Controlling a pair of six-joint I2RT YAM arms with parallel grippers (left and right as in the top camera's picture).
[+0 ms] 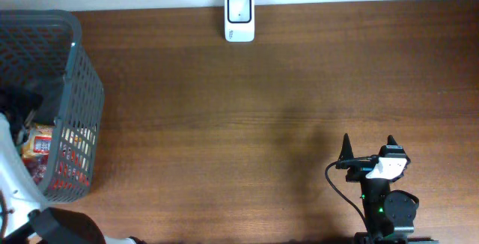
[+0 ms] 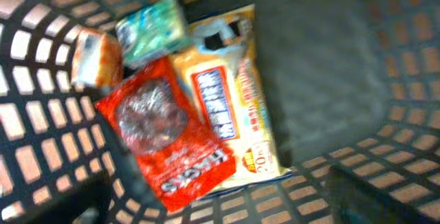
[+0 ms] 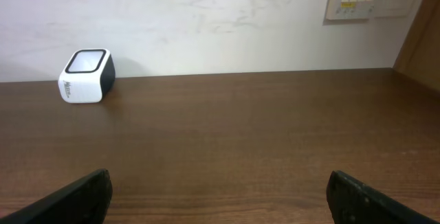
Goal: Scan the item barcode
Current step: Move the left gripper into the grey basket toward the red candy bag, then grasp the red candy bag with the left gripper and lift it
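Red packet (image 2: 165,141) and yellow packet (image 2: 227,100) are seen in the basket (image 1: 82,72) under the open left gripper (image 2: 216,200); right gripper (image 1: 368,141) is held open.

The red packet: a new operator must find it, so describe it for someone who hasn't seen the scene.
Look in the grey basket at the left edge of the table. The red packet lies partly over a larger yellow packet; no other packet there is red.
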